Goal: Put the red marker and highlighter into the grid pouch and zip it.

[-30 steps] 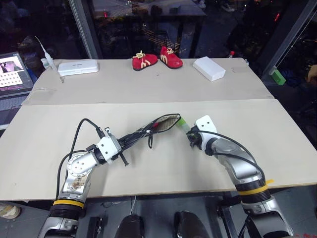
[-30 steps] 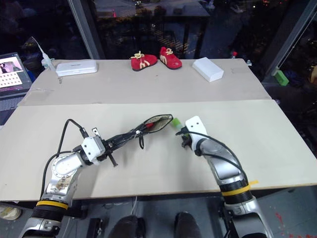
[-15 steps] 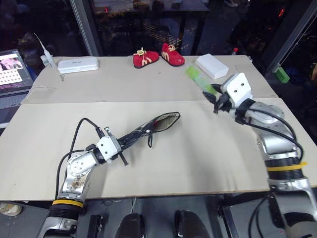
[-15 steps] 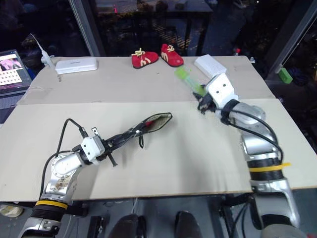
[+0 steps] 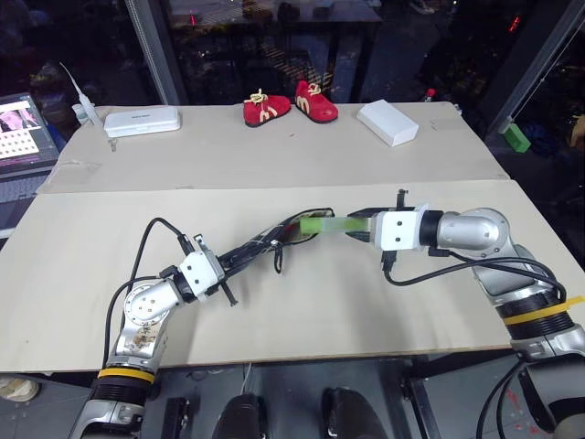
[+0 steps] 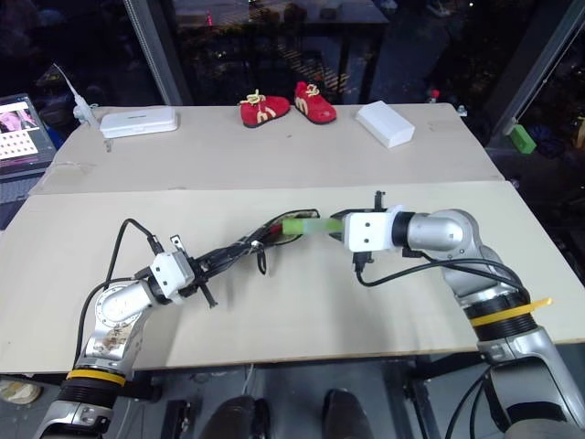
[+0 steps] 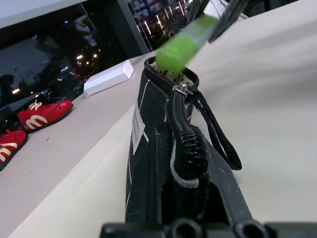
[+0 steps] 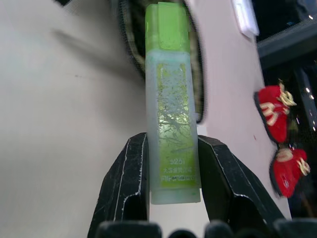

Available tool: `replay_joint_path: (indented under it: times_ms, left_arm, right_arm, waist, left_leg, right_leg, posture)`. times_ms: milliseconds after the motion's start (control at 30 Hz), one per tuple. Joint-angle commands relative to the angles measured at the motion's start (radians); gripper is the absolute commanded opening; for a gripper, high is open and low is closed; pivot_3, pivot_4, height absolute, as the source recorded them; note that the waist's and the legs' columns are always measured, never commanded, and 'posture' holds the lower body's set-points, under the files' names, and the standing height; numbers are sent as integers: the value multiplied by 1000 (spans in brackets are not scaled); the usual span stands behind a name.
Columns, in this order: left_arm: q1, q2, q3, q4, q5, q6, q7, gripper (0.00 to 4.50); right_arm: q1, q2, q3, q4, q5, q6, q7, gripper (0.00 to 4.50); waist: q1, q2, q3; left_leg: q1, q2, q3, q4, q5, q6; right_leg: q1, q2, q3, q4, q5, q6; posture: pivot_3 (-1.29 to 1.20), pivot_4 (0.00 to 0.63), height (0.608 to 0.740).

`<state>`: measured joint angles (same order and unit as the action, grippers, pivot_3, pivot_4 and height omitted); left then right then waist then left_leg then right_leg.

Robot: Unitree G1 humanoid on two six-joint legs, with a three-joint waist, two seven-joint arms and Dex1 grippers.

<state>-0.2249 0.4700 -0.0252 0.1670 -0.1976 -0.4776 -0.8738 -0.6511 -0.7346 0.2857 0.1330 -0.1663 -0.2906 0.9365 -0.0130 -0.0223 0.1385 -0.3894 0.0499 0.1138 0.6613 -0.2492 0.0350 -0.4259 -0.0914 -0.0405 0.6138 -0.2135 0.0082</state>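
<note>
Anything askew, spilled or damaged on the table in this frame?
Nothing stands out. The left gripper holds the grid pouch with its mouth open, and the right gripper holds the highlighter cap-first at that opening.

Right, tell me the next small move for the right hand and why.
Probably ease the right hand forward so the highlighter slides into the grid pouch. Its green cap sits right at the pouch's open mouth, which the left hand holds up; the zipper is still open.
</note>
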Motion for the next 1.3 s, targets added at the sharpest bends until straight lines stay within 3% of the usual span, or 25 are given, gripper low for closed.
replay_joint_path:
  times_ms: [33, 267, 467, 600, 633, 667, 833, 900, 1067, 1167, 1300]
  left_arm:
    - [-16, -2, -4, -28, -13, -3, -1, 0]
    - [-37, -9, -12, -11, -11, -5, -3, 0]
    - [-39, -9, -12, -7, -12, -6, -3, 0]
    - [-39, -12, -12, -9, -9, -6, 1, 0]
    - [-38, -13, -12, -10, -8, -6, 1, 0]
    - [-37, -13, -12, -11, -8, -6, 2, 0]
    - [-25, -12, -11, -17, -8, -7, 4, 0]
    - [-24, -12, -12, -16, -8, -7, 5, 0]
    - [-22, -15, -13, -15, -6, -10, 9, 0]
    - [-18, -17, -13, -15, -6, -13, 9, 0]
    - [-15, -16, -12, -8, -7, -18, 7, 0]
  right_arm:
    - [-80, 31, 38, 62, -93, -85, -40, 1024]
    - [-204, 154, 132, 184, -201, -152, -77, 1024]
    - [-209, 233, 193, 176, -193, -228, -53, 1024]
    - [-204, 287, 173, 184, -164, -172, -66, 1024]
    - [-203, 294, 163, 184, -147, -146, -57, 2040]
    - [-204, 296, 151, 185, -137, -121, -53, 2173]
    - [-243, 260, 77, 227, -109, -68, -74, 3883]
    - [-245, 224, 31, 231, -45, -68, -35, 3883]
    - [-168, 113, -115, 104, 245, 152, 155, 3883]
    - [-100, 27, -204, -26, 449, 485, 255, 3883]
    - [80, -84, -242, -177, 583, 772, 304, 3883]
  waist:
    - [-2, 0, 0]
    - [-2, 0, 0]
    - [0, 0, 0]
    - [0, 0, 0]
    - [0, 0, 0]
    - [0, 0, 0]
    - [1, 1, 0]
    - [2, 1, 0]
    - [4, 1, 0]
    - [1, 1, 0]
    - [7, 0, 0]
  left_leg:
    - [0, 0, 0, 0, 0, 0]
    - [1, 0, 2, 0, 1, -1]
    - [0, 0, 2, 0, 0, -1]
    - [0, 0, 2, 0, 0, -1]
    - [0, 0, 2, 0, 0, -1]
    - [0, 0, 2, 0, 1, -1]
    - [1, 0, 1, 0, 1, -1]
    - [0, 0, 1, 0, 1, -1]
    - [0, 0, 1, 0, 0, 0]
    - [0, 1, -1, 0, 0, 0]
    - [1, 1, -5, 0, -1, 1]
  right_leg:
    - [0, 0, 0, 0, 0, 0]
    - [0, 1, 0, 2, 0, 0]
    - [0, 0, -1, 1, 0, 0]
    - [0, 0, -1, 2, 0, 0]
    - [0, 0, -1, 2, 0, 0]
    - [0, 0, -1, 3, 0, 0]
    - [0, 0, -1, 4, 0, -1]
    - [0, -1, -1, 3, 0, -1]
    - [0, -1, -1, 1, 0, 0]
    - [0, -1, -1, 2, 0, -1]
    - [1, -1, -1, 2, 1, -1]
  posture:
    - [0, 150, 740]
    - [0, 150, 740]
    - [0, 150, 740]
    - [0, 150, 740]
    - [0, 150, 740]
    - [0, 150, 740]
    - [0, 150, 740]
    - [0, 150, 740]
    - [0, 150, 740]
    - [0, 150, 740]
    - [0, 150, 740]
